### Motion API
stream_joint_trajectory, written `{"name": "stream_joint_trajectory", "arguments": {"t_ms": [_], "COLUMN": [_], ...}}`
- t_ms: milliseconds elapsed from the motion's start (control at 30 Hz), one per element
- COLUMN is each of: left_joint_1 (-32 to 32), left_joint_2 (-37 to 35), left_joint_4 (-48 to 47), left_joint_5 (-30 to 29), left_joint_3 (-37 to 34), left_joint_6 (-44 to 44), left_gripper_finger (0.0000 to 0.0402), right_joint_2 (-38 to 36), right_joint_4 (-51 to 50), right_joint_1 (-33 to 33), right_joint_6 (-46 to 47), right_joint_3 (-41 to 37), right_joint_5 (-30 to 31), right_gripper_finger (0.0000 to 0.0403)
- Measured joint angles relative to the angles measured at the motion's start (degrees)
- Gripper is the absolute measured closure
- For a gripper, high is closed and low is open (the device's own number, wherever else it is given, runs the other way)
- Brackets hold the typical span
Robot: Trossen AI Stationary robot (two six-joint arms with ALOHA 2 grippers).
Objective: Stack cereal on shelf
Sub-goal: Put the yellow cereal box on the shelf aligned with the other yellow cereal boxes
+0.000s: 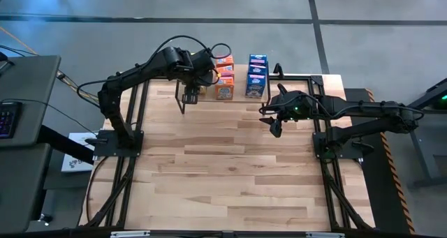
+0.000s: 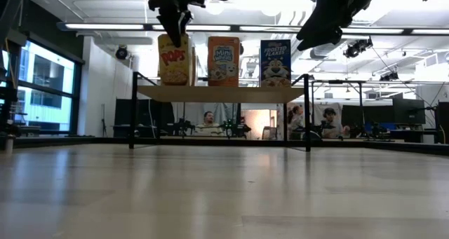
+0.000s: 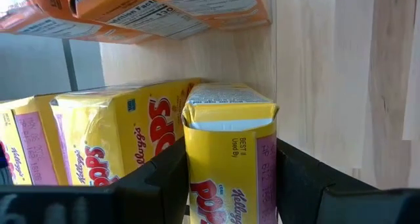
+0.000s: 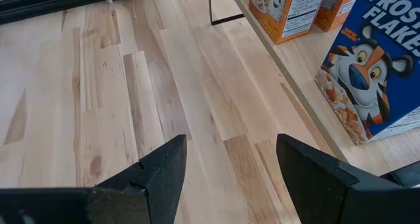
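The shelf [image 2: 221, 93], a light wood top on black legs, stands at the table's far edge. On it, from left to right, are yellow cereal boxes [image 3: 111, 138], orange ones [image 2: 223, 60] and blue ones [image 2: 275, 62]. My left gripper [image 2: 174, 22] reaches down over the shelf's left end and is shut on the nearest yellow box [image 3: 226, 158]. In the high view the left gripper [image 1: 190, 93] hides the yellow boxes. My right gripper [image 1: 274, 121] hovers open above the table, in front of the shelf's right end, with nothing between its fingers [image 4: 164, 171]. My left gripper pinches the yellow box between its two fingers [image 3: 164, 178], one on each of two opposite faces, near its top end [image 2: 174, 39]. The fingers come steeply from above. The box stands upright, its bottom level with the shelf top like its neighbours.
The butcher-block tabletop [image 1: 230, 168] spreads toward the near edge. Black frame rails [image 1: 129, 175] run along both sides. In the low view, people sit at desks in the room beyond the table.
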Motion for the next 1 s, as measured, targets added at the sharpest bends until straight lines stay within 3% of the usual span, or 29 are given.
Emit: {"name": "stream_joint_trajectory", "arguments": {"t_ms": [467, 1000], "left_joint_1": [-0.02, 0.13], "left_joint_2": [0.00, -0.02], "left_joint_4": [0.11, 0.96], "left_joint_5": [0.00, -1.46], "left_joint_3": [0.00, -0.02], "left_joint_6": [-1.96, -2.54], "left_gripper_finger": [0.0230, 0.0156], "right_joint_2": [0.01, 0.00], "right_joint_4": [0.00, 0.00], "right_joint_1": [0.01, 0.01], "right_joint_6": [0.00, 0.07], "right_joint_3": [0.00, 0.00], "right_joint_5": [0.00, 0.00], "right_gripper_finger": [0.0173, 0.0173]}}
